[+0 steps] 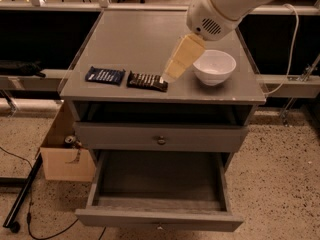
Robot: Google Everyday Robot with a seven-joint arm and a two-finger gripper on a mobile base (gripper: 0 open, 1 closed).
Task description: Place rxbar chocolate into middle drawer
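Rxbar chocolate [147,81] lies flat on the cabinet top [140,39] beside the blue bar [104,75]; my gripper [169,76] hangs at its right end, how far open I cannot tell. Coming in skewed, I could shove it into that neighbour or off the front edge, missing the open middle drawer [157,218].

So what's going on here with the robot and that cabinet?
The robot's gripper is low over the cabinet top, its tip at the end of the chocolate bar nearest the bowl. The bar lies flat beside a blue bar, not yet picked up. Below, the middle drawer stands open.
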